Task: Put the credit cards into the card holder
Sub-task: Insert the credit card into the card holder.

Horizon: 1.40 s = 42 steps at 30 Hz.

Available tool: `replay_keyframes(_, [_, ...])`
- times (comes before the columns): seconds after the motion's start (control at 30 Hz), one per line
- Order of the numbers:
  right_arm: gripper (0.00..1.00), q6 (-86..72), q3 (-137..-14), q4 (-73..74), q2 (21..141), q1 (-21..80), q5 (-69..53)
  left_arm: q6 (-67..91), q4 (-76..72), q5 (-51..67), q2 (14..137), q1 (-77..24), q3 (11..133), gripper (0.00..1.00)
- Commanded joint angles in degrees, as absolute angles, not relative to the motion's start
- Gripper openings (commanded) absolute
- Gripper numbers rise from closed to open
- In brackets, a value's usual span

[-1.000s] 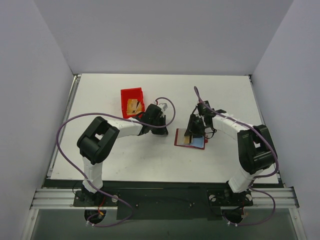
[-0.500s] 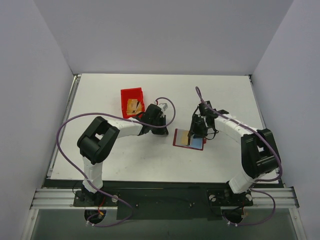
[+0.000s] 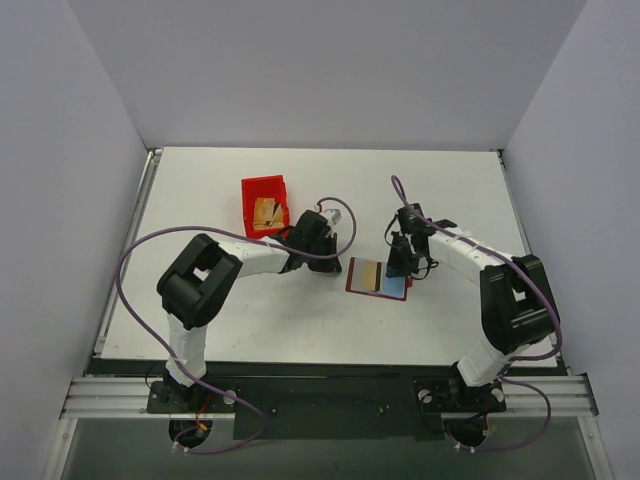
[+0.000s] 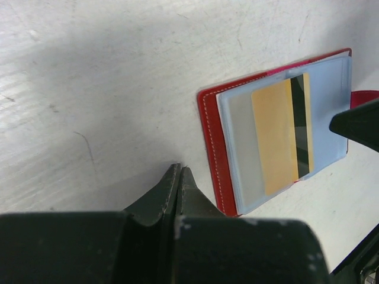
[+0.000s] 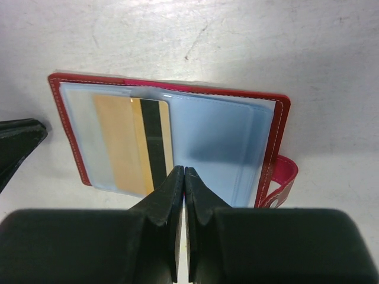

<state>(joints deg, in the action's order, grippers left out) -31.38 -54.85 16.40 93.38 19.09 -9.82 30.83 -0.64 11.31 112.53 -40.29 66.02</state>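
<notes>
The card holder (image 3: 379, 279) lies open on the table, red outside with light blue slots inside; it also shows in the left wrist view (image 4: 208, 142) and the right wrist view (image 5: 225, 139). A gold credit card (image 3: 369, 274) with a dark stripe sits partly in its left slot (image 4: 275, 139) (image 5: 127, 145). My right gripper (image 3: 399, 262) (image 5: 185, 171) is shut and empty, tips just over the blue slot beside the card's striped edge. My left gripper (image 3: 337, 258) (image 4: 179, 168) is shut and empty, tips on the table just left of the holder. More gold cards (image 3: 266, 212) lie in a bin.
A bright red open-topped plastic bin (image 3: 263, 188) stands behind the left gripper, at the table's middle left. White walls close in the table on three sides. The left arm's purple cable (image 3: 340, 215) loops near the holder.
My right gripper has moved slightly to the right over the holder, and the card now shows lying in the left slot. My left gripper has moved right, closer to the holder's edge.
</notes>
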Motion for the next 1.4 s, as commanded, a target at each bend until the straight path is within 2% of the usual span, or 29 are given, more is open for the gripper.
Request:
replay_keyframes(0.0, [0.0, -31.0, -56.1, 20.0, 95.6, 18.6, -7.8, 30.1, -0.9, 12.6, 113.9, -41.7, 67.8, 0.0])
replay_keyframes(1.0, [0.0, -32.1, -58.6, 13.0, 102.3, 21.5, -20.6, 28.6, 1.8, 15.7, 117.2, -44.5, 70.1, 0.0])
replay_keyframes(1.17, [0.0, -32.3, -58.8, 12.7, 102.0, 21.9, -20.4, 28.6, 2.1, 15.6, 116.9, -44.7, 70.0, 0.0])
replay_keyframes(1.33, [0.0, -31.9, -57.4, 13.7, 96.4, 21.2, -15.2, 28.6, 2.4, 14.8, 115.8, -44.7, 69.5, 0.0])
replay_keyframes(1.37, [0.03, -31.6, -57.2, 14.5, 95.2, 20.9, -13.8, 28.5, 2.5, 14.6, 115.8, -44.6, 69.5, 0.0])
